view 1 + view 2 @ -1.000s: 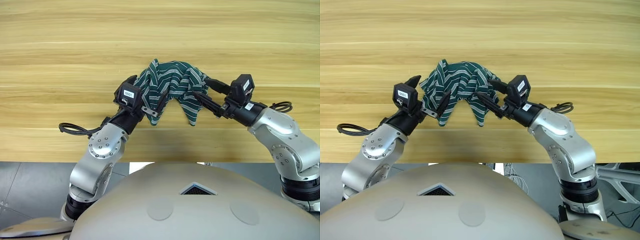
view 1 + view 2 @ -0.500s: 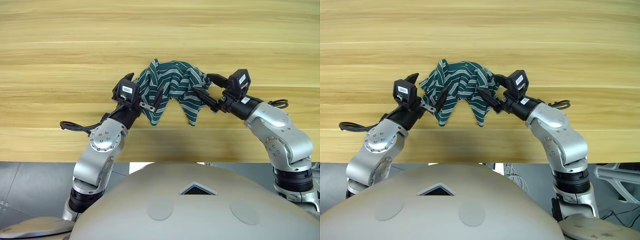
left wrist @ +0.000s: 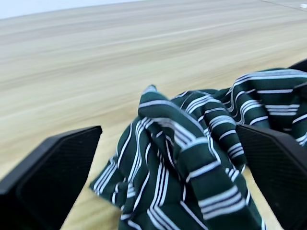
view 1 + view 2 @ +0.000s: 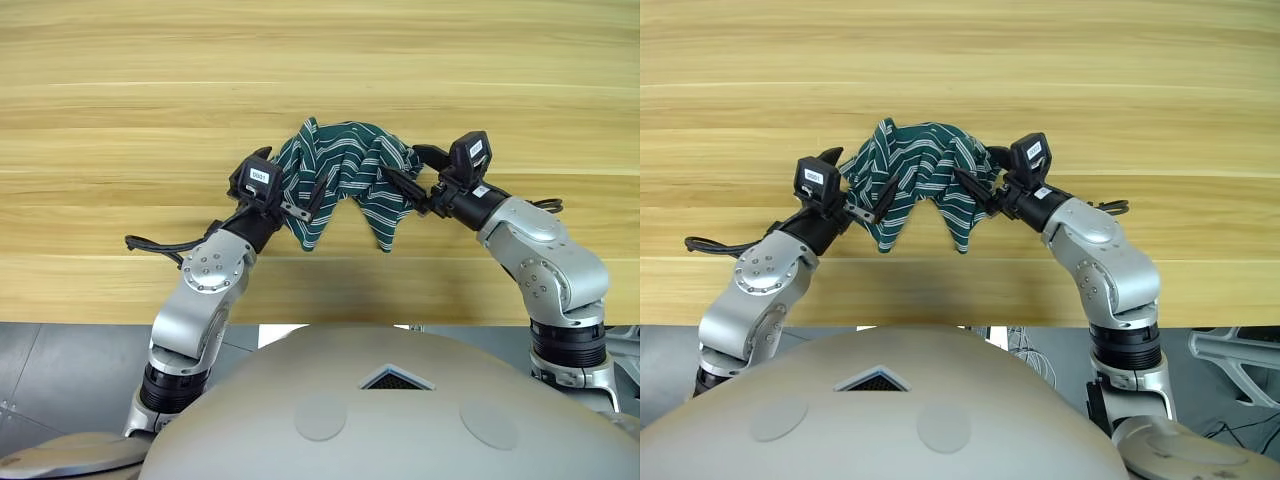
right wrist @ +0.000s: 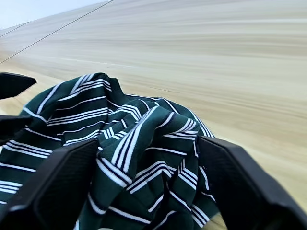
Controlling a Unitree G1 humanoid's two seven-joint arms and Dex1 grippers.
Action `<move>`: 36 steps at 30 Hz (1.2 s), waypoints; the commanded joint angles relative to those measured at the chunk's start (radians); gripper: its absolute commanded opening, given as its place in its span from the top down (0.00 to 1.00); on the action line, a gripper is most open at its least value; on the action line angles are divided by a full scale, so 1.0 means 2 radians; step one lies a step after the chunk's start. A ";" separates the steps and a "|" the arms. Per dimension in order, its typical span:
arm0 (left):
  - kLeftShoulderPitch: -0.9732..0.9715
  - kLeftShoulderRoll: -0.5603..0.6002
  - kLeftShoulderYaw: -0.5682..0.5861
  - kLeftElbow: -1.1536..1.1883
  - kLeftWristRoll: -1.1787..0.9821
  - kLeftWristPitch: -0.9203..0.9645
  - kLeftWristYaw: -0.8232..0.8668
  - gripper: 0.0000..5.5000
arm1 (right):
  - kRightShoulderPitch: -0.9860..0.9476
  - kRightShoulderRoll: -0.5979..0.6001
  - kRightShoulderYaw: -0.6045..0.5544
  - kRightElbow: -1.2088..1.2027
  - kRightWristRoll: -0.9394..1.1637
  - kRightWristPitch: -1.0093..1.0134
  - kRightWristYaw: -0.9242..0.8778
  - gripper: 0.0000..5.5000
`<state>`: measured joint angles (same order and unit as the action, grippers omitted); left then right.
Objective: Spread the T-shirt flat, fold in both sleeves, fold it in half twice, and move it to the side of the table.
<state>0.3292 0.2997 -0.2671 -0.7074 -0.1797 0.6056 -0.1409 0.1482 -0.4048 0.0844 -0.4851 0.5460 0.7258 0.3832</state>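
The T-shirt, dark green with thin white stripes, lies as a crumpled heap on the wooden worktop, at the centre of the head views; its folds rise in ridges and two pointed flaps hang toward the lower edge of the frame.

The left gripper sits at the heap's left side and the right gripper at its right; each has its fingers spread wide with bunched cloth lying between them, and the wrist views show the pads standing well apart, not pinching.

By its look the shirt is light, soft and limp; it should sag and drape from any held point and keep no shape of its own. The knit is likely to catch on the textured pads rather than slide, and it is not fragile.

The best hold is probably a single outer edge, such as a shoulder seam or hem corner, one on each side, so that pulling apart opens the heap. Which fold is sleeve or hem cannot be told here.

A small white label sits on the left gripper's housing and another on the right's; the shirt shows no logo or tag.
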 commanded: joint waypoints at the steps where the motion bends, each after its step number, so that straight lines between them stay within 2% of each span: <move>1: -0.008 0.001 0.002 0.007 0.007 0.008 -0.004 0.08 | -0.014 0.006 -0.003 0.003 0.001 0.018 -0.006 0.44; 18: -0.016 0.001 -0.009 0.037 0.008 0.019 -0.024 0.08 | -0.007 0.018 -0.011 -0.005 0.019 0.063 0.000 1.00; 36: -0.018 -0.009 0.003 0.048 -0.010 0.027 -0.034 0.61 | -0.001 0.010 0.004 -0.028 0.008 0.045 0.003 1.00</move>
<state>0.3000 0.2799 -0.2651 -0.6307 -0.1914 0.6456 -0.1950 0.1515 -0.3817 0.0879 -0.5268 0.5744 0.8212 0.3903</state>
